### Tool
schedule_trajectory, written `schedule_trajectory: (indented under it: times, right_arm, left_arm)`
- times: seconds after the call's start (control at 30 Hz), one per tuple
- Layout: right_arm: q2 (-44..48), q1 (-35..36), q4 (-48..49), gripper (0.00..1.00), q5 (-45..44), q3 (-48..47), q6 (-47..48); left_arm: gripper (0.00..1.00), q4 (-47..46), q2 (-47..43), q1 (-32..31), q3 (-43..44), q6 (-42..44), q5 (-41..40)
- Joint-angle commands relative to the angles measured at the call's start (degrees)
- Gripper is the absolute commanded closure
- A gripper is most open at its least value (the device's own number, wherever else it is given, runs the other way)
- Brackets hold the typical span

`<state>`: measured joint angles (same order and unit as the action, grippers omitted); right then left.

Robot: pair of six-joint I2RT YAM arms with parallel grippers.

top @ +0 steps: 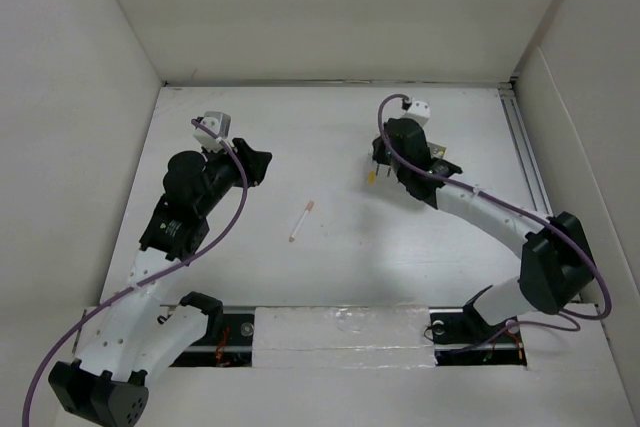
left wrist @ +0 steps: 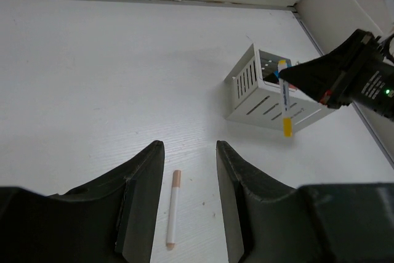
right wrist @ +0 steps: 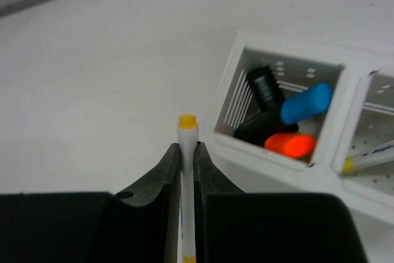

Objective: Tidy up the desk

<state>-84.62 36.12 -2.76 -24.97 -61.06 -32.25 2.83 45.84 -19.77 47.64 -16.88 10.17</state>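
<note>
The desk is a wide white tabletop. On its middle lies a thin white pen with a peach cap, flat on the surface. My left gripper hovers high up, to the left of that pen, jaws apart with nothing between them. My right gripper is shut on a white marker with yellow ends, holding it upright just beside the white slotted organizer box. In the left wrist view the marker hangs in front of the box. From above, my right arm hides most of the box.
One compartment of the box holds a black marker, a blue-capped one and an orange-capped one. Another pen lies in the second compartment. White wall panels enclose the desk on three sides.
</note>
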Motion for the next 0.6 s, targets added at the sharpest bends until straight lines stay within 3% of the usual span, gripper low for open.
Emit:
schedule_trajectory:
  times: [0.0,0.23,0.57]
  right_arm:
    - [1.5,-3.8,5.9,1.00,-3.6,-1.3,0.8]
    - [1.6,-10.6,6.9,1.00,-14.7,-1.8,4.5]
    - [3.6,-18.4,11.2,1.00,-15.1,1.6,2.7]
  left_arm:
    - [0.64,-2.4,-1.3,-0.1,0.9,-0.2,0.4]
    - [0.64,-2.4,-1.2,-0.1,0.8,-0.1,0.0]
    - [0.65,-2.5,0.6,-0.1,1.2,0.0,0.6]
